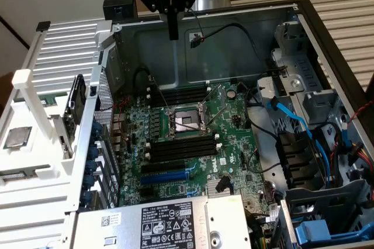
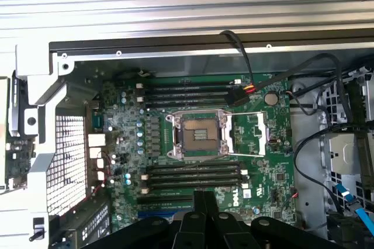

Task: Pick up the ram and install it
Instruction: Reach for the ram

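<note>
The black gripper [image 1: 173, 34] hangs above the far wall of the open grey metal computer case [image 1: 234, 33]. Its two dark fingers [image 1: 173, 21] are pressed together into one thin blade, with nothing between them. In the wrist view the clenched fingers [image 2: 204, 205] point down towards the flat green motherboard [image 2: 257, 167], over the near bank of long black memory slots with white end clips [image 2: 193, 173]. The ram, as far as it can be made out, is the long dark green circuit strip with black chips [image 2: 11, 155]. It lies outside the case in the white plastic rack [image 1: 26, 79] on the exterior view's left, where a green patch with a pale label [image 1: 44, 100] shows between the rack's bars. The bars hide much of it, and it is well apart from the gripper. In the middle of the motherboard sits the square silver processor socket [image 1: 186, 121], with a second bank of black memory slots [image 1: 182, 93] on its far side. A blue expansion slot [image 1: 166, 174] lies just on the near side of the near bank. The silver box of the power supply with white labels [image 1: 158, 222] covers the near end of the case. Blue flat cables [image 1: 292, 121] run through the drive bay on the exterior view's right.
</note>
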`<act>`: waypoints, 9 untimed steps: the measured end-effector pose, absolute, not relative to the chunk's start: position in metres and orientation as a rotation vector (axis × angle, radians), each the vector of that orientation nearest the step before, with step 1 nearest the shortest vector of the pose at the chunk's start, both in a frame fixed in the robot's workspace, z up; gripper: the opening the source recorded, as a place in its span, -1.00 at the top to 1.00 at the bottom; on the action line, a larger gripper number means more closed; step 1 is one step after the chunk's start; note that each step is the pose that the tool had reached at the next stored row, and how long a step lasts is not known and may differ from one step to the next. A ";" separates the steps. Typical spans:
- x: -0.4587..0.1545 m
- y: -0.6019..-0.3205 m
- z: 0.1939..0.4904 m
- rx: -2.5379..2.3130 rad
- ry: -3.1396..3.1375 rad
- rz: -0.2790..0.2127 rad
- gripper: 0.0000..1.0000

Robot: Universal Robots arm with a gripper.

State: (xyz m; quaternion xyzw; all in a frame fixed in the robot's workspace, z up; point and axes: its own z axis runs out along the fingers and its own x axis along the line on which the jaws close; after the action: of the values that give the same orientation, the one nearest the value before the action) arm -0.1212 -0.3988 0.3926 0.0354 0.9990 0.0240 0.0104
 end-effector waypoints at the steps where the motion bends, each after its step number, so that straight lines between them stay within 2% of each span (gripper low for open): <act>1: -0.121 -0.399 0.393 0.110 3.118 0.075 0.80; 9: -0.131 -0.402 0.393 0.110 3.117 0.075 0.80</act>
State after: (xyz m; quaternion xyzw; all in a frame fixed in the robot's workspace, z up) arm -0.1310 -0.4021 0.3926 0.0354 0.9990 0.0242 0.0107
